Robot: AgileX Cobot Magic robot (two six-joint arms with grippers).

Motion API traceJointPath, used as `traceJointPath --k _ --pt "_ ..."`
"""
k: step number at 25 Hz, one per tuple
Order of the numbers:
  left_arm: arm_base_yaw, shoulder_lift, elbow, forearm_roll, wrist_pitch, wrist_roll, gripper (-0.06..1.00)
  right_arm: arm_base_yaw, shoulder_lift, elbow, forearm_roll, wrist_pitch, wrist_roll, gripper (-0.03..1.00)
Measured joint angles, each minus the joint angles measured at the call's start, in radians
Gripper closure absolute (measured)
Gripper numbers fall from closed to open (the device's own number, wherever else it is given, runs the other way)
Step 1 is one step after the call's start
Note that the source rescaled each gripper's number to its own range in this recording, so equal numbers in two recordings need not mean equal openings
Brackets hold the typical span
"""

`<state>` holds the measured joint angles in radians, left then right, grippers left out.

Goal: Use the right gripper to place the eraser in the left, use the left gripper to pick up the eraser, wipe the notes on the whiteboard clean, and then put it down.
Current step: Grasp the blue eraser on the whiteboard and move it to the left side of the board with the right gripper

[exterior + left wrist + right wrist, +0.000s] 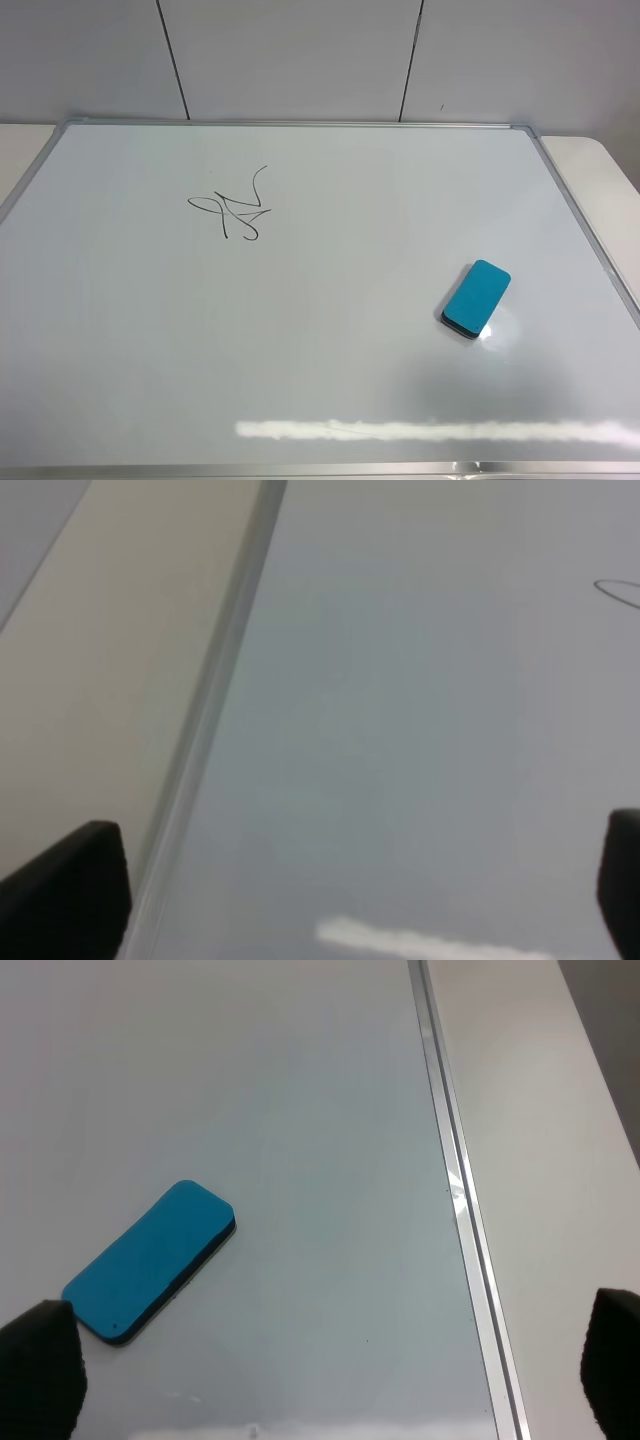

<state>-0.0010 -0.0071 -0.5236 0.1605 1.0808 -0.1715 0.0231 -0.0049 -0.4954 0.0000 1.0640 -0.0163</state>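
A blue eraser point(477, 297) with a dark underside lies flat on the whiteboard point(330, 330), right of centre; it also shows in the right wrist view point(150, 1262). Black scribbled notes point(238, 208) sit on the board's upper left; one stroke point(620, 590) shows in the left wrist view. Neither gripper appears in the exterior high view. My left gripper point(365, 890) is open and empty over the board near its left frame. My right gripper point(330, 1365) is open and empty above the board, with the eraser close to one fingertip point(40, 1360).
The board's aluminium frame point(590, 240) runs along the right side, also seen in the right wrist view point(460, 1210), with pale tabletop point(600, 170) beyond it. The left frame point(210, 720) borders the table point(100, 660). A white panelled wall point(300, 60) stands behind.
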Motion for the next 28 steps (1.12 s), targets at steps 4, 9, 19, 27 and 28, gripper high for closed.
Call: traceJointPath --k 4,9,19,27,28 --pt "0.0 0.0 0.0 0.0 0.0 0.0 -0.05 0.0 0.0 0.0 0.0 0.0 0.0 -0.03" --pt "0.0 0.0 0.0 0.0 0.0 0.0 -0.05 0.0 0.0 0.0 0.0 0.0 0.0 -0.03" --pt "0.0 0.0 0.0 0.0 0.0 0.0 -0.05 0.0 0.0 0.0 0.0 0.0 0.0 -0.03" --pt "0.0 0.0 0.0 0.0 0.0 0.0 -0.05 0.0 0.0 0.0 0.0 0.0 0.0 -0.03" --pt "0.0 0.0 0.0 0.0 0.0 0.0 -0.05 0.0 0.0 0.0 0.0 0.0 0.0 -0.03"
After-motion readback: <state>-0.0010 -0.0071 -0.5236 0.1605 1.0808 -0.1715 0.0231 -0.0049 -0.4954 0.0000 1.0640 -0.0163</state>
